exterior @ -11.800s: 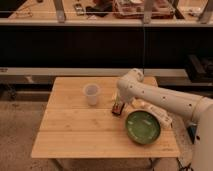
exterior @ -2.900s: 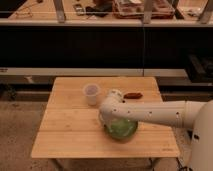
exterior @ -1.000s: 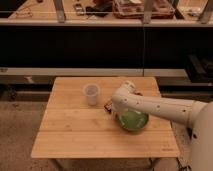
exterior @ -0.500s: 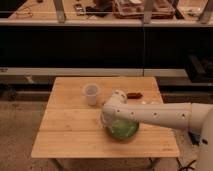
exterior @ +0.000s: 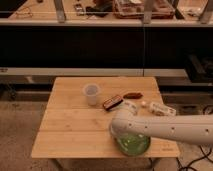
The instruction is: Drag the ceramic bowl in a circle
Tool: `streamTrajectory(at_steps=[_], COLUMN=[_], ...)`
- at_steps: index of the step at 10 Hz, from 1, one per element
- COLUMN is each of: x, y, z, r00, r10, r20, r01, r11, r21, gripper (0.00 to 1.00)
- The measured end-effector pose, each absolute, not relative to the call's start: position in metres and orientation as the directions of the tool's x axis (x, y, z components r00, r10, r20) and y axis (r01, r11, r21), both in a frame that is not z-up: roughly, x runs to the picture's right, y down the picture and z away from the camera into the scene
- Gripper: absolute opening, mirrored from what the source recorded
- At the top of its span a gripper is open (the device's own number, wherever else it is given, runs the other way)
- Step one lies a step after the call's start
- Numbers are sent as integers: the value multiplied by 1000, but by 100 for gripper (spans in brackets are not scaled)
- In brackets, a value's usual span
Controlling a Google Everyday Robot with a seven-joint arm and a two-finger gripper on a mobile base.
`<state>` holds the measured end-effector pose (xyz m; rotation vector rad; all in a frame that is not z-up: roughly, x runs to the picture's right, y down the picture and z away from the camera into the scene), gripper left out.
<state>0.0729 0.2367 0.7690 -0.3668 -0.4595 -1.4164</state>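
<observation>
the ceramic bowl (exterior: 135, 144) is wide, round and shallow, shiny green with a darker rim, and it sits near the front right of the wooden counter (exterior: 70, 135), well apart from the small whitish cup (exterior: 91, 93). the white arm (exterior: 170, 127) reaches in from the right with the pincer (exterior: 118, 133) down at the bowl's left rim, squeezed tight, but i cannot tell if it has hold of the rim. i cannot read any words on the dark bar (exterior: 113, 102) or the white packet (exterior: 159, 108).
</observation>
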Motion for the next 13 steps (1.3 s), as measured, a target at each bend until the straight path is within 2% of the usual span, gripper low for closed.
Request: streamTrajectory(at_steps=[2,6,10,13], x=[113,159,101,21], y=[217,167,132,140], z=[773,838,876,873], r00=[166,252,177,69], r10=[-875,-887,-909,-912], r20=[456,387,377,404], r01=[986,965,983,997], r11=[160,201,145,80], r21=[-50,-166,-113,10], gripper=[0,0,0,0])
